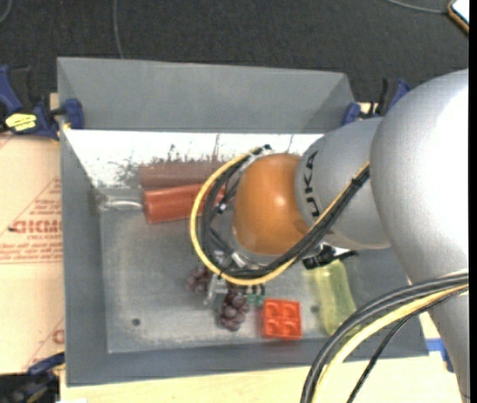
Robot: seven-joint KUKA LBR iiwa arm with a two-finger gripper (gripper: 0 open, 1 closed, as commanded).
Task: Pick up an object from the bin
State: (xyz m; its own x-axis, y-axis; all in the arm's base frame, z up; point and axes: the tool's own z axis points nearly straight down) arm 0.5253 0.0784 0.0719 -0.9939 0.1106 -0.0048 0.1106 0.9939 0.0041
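Observation: the gripper is low in the grey metal bin, near the front wall and a little right of centre. The arm's orange wrist cover hangs above it and hides most of it.

State of the hand: cannot be told from this view, whether apart or together. Nothing can be confirmed as held.

Object nearest: a dark purple, knobbly bunch of plastic grapes lies on the bin floor directly at the gripper, with berries showing on its left and below it.

Other contents:
- An orange-red studded plastic building brick sits just beside the bunch on its right.
- A yellow-green translucent plastic bottle lies further right.
- A red-orange cylinder rests well apart, against the back wall.

Assessment: the step in hand appears to be the descent or the grasp itself at the grapes; no lift is evident. The next move calls for a secure closure on the bunch alone. A straight rise should then keep clear of the brick. The knobbly surface may slip.
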